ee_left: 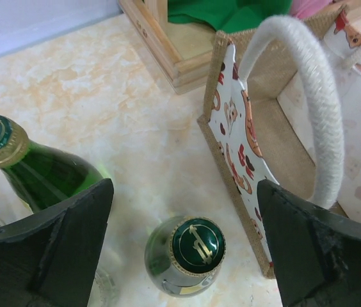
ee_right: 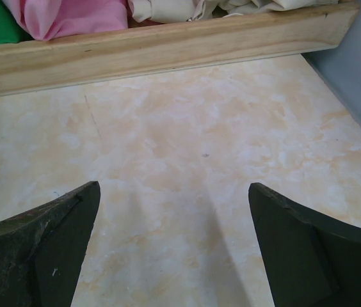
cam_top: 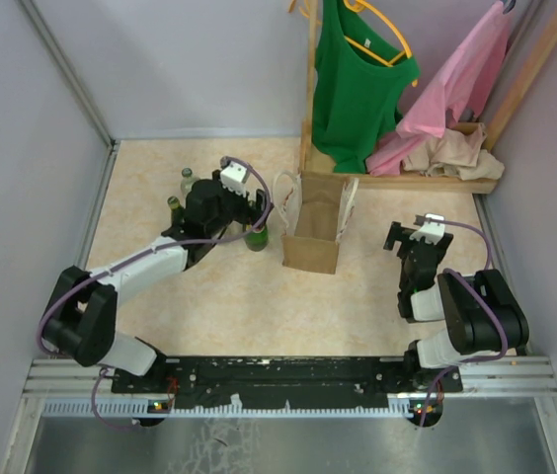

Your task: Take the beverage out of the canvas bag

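Observation:
The canvas bag (cam_top: 314, 235) stands upright mid-table, tan with white loop handles (ee_left: 315, 96); its printed side and open top show in the left wrist view (ee_left: 235, 137), and no bottle shows in the part of its inside that I see. A green bottle with a green-and-gold cap (ee_left: 196, 246) stands on the table just left of the bag (cam_top: 257, 237). My left gripper (ee_left: 184, 214) is open and hovers above this bottle, jaws wide on both sides, not touching it (cam_top: 242, 212). My right gripper (cam_top: 409, 243) is open and empty right of the bag, over bare table (ee_right: 174, 211).
A second green bottle (ee_left: 36, 169) and a clear glass one (ee_left: 104, 284) stand left of my left gripper; they also show in the top view (cam_top: 173, 205). A wooden rack (cam_top: 397, 178) with a green shirt, pink and beige cloth stands behind the bag; its base (ee_right: 168, 48) is ahead of my right gripper.

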